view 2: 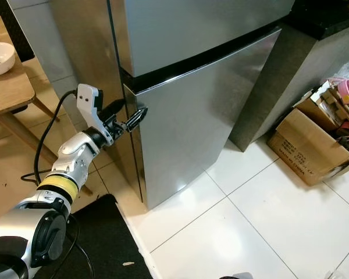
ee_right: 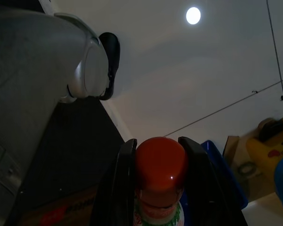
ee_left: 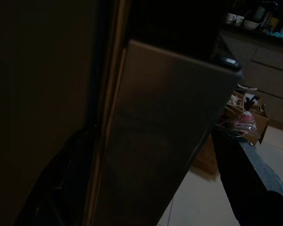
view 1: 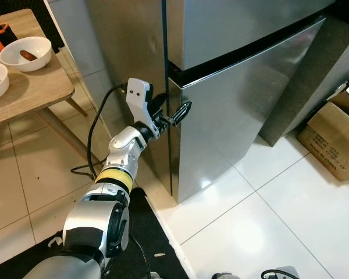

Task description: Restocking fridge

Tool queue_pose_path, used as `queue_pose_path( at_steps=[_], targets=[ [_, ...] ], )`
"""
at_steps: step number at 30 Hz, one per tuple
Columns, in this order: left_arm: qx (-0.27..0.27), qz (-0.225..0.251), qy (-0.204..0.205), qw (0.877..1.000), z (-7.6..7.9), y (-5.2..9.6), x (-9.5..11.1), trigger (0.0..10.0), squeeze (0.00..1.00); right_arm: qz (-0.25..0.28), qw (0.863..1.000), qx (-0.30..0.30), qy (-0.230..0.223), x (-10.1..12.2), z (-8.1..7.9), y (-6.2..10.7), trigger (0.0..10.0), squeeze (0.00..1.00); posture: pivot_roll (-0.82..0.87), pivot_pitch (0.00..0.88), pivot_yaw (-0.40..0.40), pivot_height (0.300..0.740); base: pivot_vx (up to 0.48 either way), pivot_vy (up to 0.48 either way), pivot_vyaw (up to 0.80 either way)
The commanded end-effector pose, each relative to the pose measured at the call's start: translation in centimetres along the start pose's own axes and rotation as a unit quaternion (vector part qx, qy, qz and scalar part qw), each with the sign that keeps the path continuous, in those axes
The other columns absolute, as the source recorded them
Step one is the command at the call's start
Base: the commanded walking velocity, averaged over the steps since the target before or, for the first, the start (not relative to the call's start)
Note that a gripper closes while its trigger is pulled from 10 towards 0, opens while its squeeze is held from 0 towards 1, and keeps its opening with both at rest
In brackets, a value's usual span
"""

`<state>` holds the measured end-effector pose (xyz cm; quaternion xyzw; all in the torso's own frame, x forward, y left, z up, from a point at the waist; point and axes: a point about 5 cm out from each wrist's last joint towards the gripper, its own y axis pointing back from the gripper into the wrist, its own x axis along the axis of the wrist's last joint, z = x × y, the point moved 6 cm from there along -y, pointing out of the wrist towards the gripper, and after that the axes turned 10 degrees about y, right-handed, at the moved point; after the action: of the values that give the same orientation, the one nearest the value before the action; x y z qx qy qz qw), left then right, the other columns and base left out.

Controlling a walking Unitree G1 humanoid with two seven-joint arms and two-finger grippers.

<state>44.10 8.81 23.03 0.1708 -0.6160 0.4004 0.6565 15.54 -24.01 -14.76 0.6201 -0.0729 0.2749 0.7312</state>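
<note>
Head views: left gripper [view 1: 183, 111] at the fridge [view 1: 238, 104] lower door's [view 2: 203, 116] upper left corner, fingers spread astride the edge, door closed.

Left wrist: dim; door edge between fingers, apparently.

Right wrist: right gripper [ee_right: 160, 155] pinching a red-capped bottle [ee_right: 160, 174].

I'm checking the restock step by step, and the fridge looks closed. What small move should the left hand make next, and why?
Probably hook the left hand around the hinge-free edge of the lower fridge door and pull gently. The door sits shut, the fingertips are already at its edge, and the right hand is holding a red-capped bottle that needs somewhere to go.
</note>
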Motion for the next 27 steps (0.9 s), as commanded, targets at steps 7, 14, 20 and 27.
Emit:
queue_pose_path(
  at_steps=[7, 14, 20, 27],
  targets=[
    [-0.007, 0.016, -0.028, 0.999, 0.3, -0.8, 1.5, 10.0, 0.0, -0.014, 1.0, -0.001, -0.003, -1.3, 0.0, 0.3, 10.0, 0.0, -0.14, 0.256, -0.008, 0.74, 0.0, 0.0, 0.0],
    [-0.118, 0.017, -0.002, 0.993, 4.3, -1.9, 1.2, 10.0, 0.0, -0.01, 1.0, -0.007, -0.004, -1.0, 0.5, 0.3, 10.0, 0.0, -0.14, 0.254, -0.009, 0.74, 0.0, 0.0, 0.0],
    [-0.19, 0.036, 0.029, 0.981, 7.1, -2.4, 1.8, 10.0, 0.0, -0.009, 1.0, -0.009, -0.005, -0.9, 0.6, 0.2, 10.0, 0.0, -0.14, 0.248, -0.009, 0.74, 0.0, 0.0, 0.0],
    [-0.237, 0.032, 0.035, 0.97, 9.1, -2.3, 1.1, 10.0, 0.0, -0.006, 1.0, -0.01, -0.008, -0.5, 0.7, 0.2, 10.0, 0.0, -0.14, 0.24, -0.007, 0.74, 0.0, 0.0, 0.0]
  ],
)
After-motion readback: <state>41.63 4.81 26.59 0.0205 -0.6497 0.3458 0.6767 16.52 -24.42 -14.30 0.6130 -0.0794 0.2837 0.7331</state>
